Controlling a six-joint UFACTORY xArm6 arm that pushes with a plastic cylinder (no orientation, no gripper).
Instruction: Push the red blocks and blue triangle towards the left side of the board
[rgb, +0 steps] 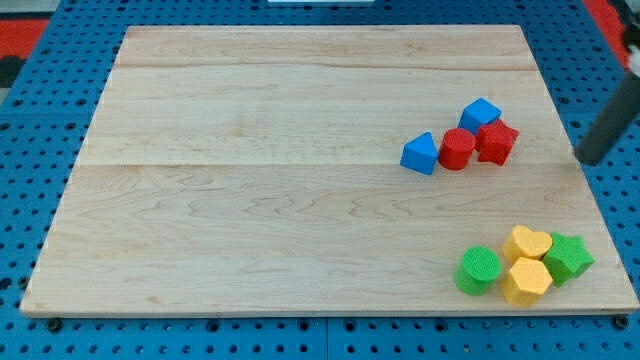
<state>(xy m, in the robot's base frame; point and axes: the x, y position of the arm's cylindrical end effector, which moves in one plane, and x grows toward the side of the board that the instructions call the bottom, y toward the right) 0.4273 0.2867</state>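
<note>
my tip (583, 160) is sitting at the view's right edge, over the right rim of the wooden board (300, 200), roughly 3 o'clock from the red/blue cluster and clear of it, not touching any block; no jaws on this rig, just a bare dark rod coming in from the upper right, holding nothing. Cluster is sitting in the board's right half, upper part: blue triangle (420, 154) at the view's left end, red cylinder (457, 149) touching or just beside it at its 3 o'clock, red star-shaped block (496, 142) pressing against the cylinder's right side, blue cube (480, 113) sitting at about 12 o'clock of the two reds, touching the star. All four are lying well apart from the left side of the board. Second group is sitting at the board's bottom right corner, around 5 o'clock from the cluster: green cylinder (479, 270), yellow heart (527, 243), yellow hexagonal block (525, 281), green star (567, 257), packed together. Board is lying on a blue pegboard table (40, 190)
</note>
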